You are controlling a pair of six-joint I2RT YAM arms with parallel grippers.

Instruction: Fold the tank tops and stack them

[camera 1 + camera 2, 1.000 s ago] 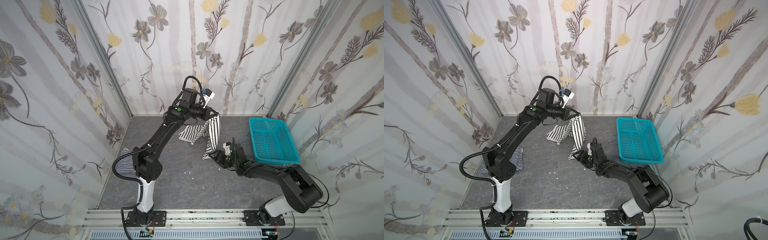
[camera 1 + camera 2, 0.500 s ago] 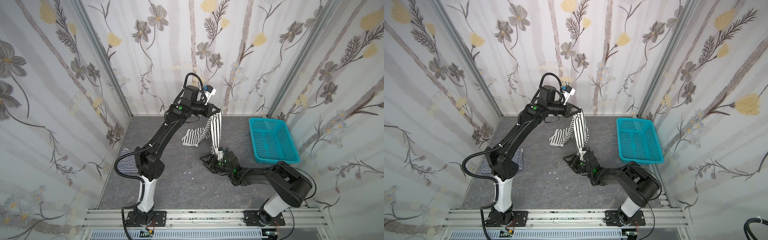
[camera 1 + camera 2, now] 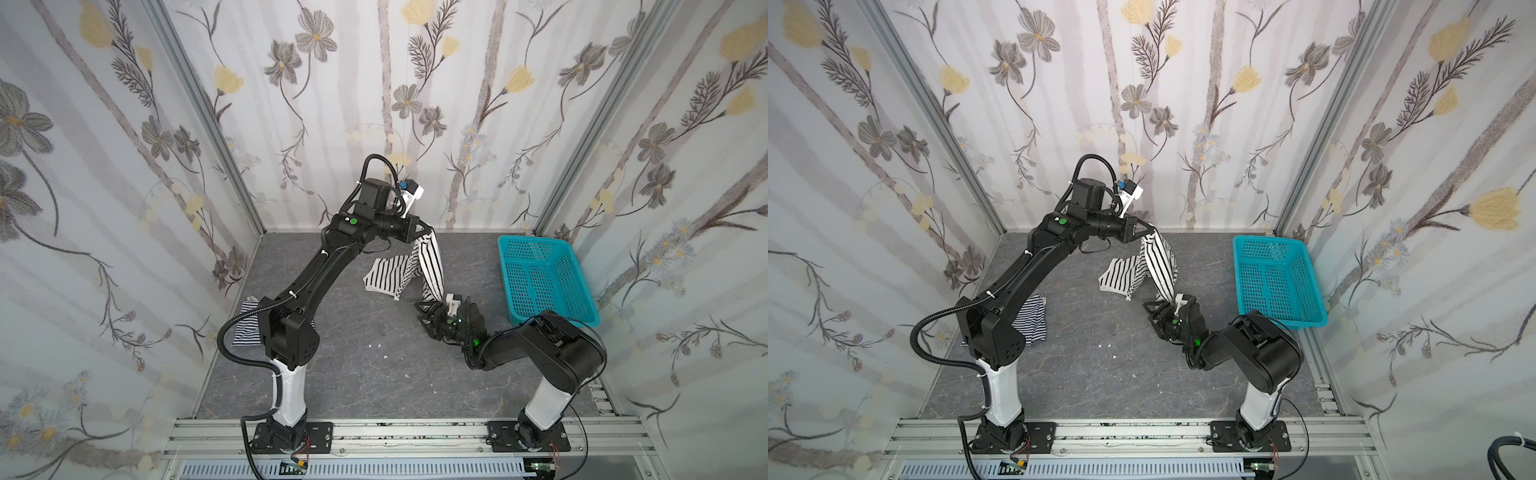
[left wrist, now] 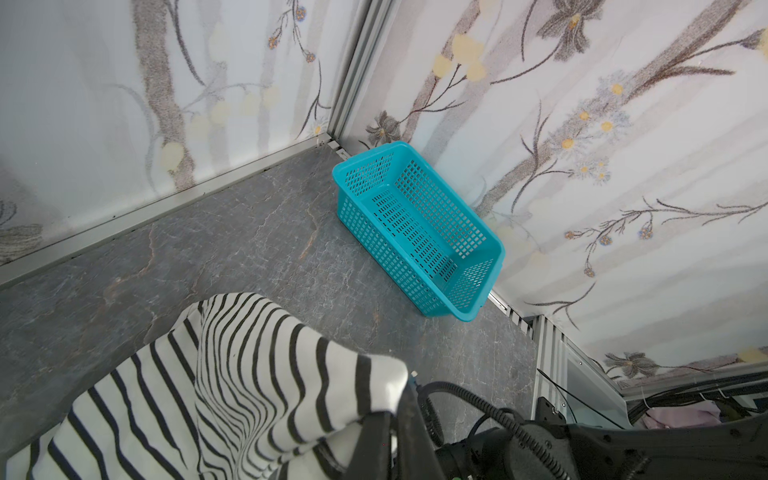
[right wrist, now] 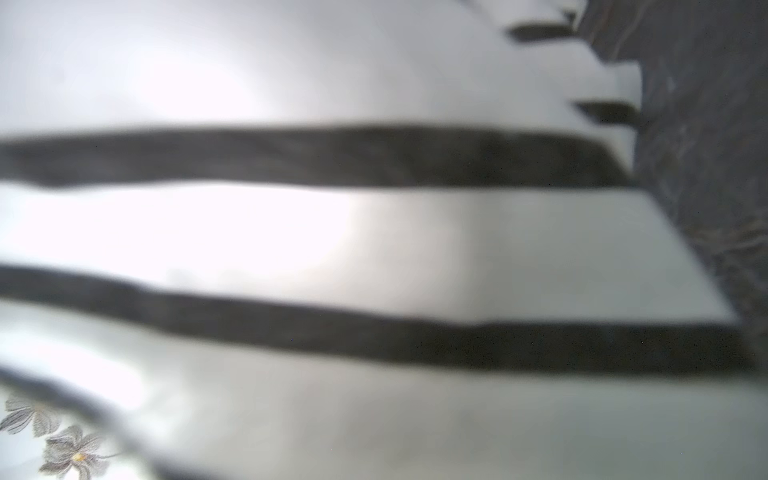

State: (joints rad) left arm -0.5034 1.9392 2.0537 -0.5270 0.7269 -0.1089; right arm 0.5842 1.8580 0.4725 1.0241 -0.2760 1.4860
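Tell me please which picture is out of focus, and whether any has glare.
Right wrist view: badly blurred, since the wide-striped tank top sits very close to the lens, with one washed-out bright patch. Left wrist view: sharp on the turquoise basket and the cloth. Both top views: sharp, evenly lit, no glare.

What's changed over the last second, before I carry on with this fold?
The right gripper is still near the middle, jaws open, at the hanging lower end of the wide-striped tank top. The left gripper, shut on it, stayed in about the same place. The fine-striped tank top and basket are unchanged.
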